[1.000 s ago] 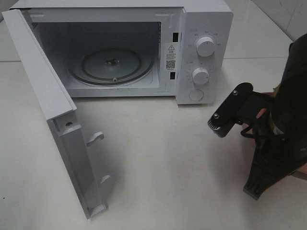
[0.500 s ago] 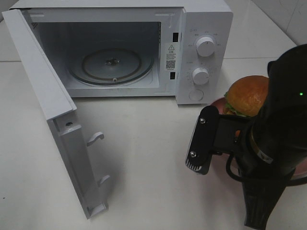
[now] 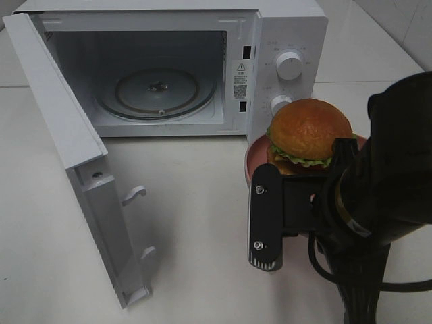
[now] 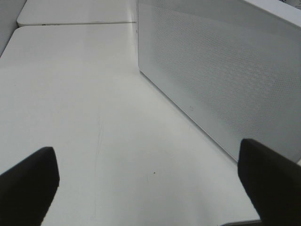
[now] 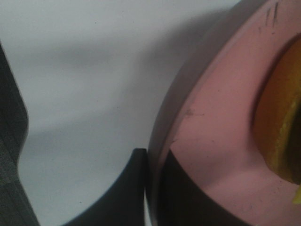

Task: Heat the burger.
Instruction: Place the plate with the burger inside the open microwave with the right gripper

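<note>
The step in hand is the carry: the burger (image 3: 310, 131) sits on a pink plate (image 3: 255, 158), which appears to be held clear of the surface (image 3: 202, 202) in front of the microwave's (image 3: 287, 27) control knobs, to the right of the open cavity. The right end effector (image 5: 149, 179) is pressed together on the plate's rim. Its wrist view shows a dark finger on either side of the pink edge, with the burger further in on the plate.

The door (image 3: 61, 128) stands swung wide to the left, and the glass turntable (image 3: 156, 91) inside lies bare.

The left end effector (image 4: 148, 181) is spread wide and holds nothing. In its wrist view it hangs over the surface beside a white dotted panel, seemingly part of the microwave. It does not show in the high view.

The next move probably calls for shifting the plate leftward past the front frame and into the cavity. The plate needs to stay level, since a grip at one edge lets it tip and the burger sits loose on it. Then it must be lowered onto the turntable before release.
</note>
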Controlling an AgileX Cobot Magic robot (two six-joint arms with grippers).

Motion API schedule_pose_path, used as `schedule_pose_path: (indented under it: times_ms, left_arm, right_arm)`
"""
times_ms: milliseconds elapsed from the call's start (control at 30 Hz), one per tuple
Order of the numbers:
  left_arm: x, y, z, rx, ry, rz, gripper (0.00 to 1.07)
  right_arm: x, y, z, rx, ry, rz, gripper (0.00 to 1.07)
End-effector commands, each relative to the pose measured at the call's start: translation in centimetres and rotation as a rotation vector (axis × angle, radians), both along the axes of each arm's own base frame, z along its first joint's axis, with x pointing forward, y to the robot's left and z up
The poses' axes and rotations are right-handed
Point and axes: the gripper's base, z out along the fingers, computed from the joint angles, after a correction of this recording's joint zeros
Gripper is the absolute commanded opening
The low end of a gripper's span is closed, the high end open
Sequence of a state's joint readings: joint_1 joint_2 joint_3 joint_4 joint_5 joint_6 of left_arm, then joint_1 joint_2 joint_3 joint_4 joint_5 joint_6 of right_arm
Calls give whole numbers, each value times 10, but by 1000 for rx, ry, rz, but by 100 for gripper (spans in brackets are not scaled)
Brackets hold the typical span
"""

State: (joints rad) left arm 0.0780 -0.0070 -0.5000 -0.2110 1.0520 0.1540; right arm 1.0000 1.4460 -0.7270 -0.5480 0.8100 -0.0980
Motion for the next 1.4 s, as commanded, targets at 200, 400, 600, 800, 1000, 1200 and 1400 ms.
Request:
schedule_pose_path:
  times_ms: [200, 400, 600, 800, 1000, 1200, 1400]
  left_arm:
    - [-3, -1, 0, -4, -33, 0, 98]
    - [-3, -1, 0, -4, -33, 0, 98]
    - [-3, -1, 0, -4, -33, 0, 98]
    - [-3, -1, 0, -4, -33, 0, 98]
    - [-3, -1, 0, -4, -33, 0, 98]
    - [-3, -1, 0, -4, -33, 0, 98]
    - [-3, -1, 0, -4, -33, 0, 98]
  right_arm:
    - [3, 3, 4, -43, -31, 211, 1]
    - [4, 6, 5, -59, -46, 330, 1]
    - [5, 13, 5, -8, -66, 377, 1]
    - [12, 10, 5, -18, -71, 441, 1]
    - [22, 7, 6, -7, -72, 528, 1]
    - [31, 4, 6, 28, -44, 617, 1]
    - [42, 5, 18, 50, -52, 661, 1]
